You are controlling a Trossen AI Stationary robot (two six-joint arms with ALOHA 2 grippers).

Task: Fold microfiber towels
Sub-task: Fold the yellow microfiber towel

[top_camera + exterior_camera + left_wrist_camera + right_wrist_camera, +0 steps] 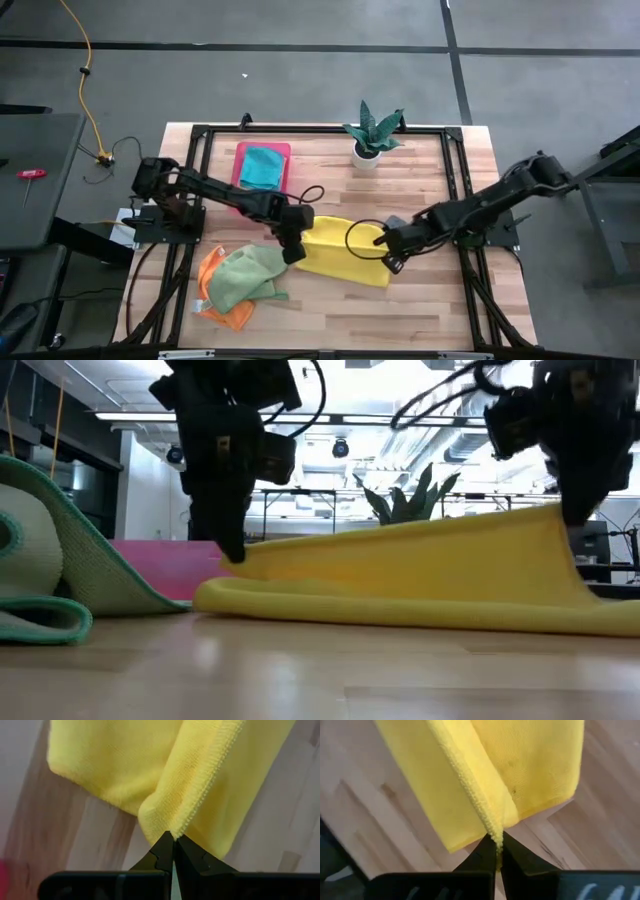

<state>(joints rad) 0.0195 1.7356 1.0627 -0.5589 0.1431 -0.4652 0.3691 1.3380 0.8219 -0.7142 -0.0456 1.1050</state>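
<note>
A: Pinching the yellow microfiber towel at two points: left gripper clenched on its left edge, right gripper clenched on its right edge. Confirm?

B: Confirmed. The left wrist view shows the dark fingers closed on a folded yellow corner; the right wrist view shows the fingers closed on a stitched hem. The towel lies near the middle of the wooden bench, slightly toward its front edge.

A: Cloth state?

B: Low view: the towel is lifted at both held ends, higher at the right gripper, with the lower layer resting on the bench.

A: Other cloths?

B: Light green microfiber towel bunched on an orange microfiber towel, near the front left corner, just beside the left gripper. Teal microfiber towel sits in the rigid pink rectangular tray toward the back edge.

A: Anything else?

B: Potted green plant in a white pot at the back edge, right of the tray.
</note>
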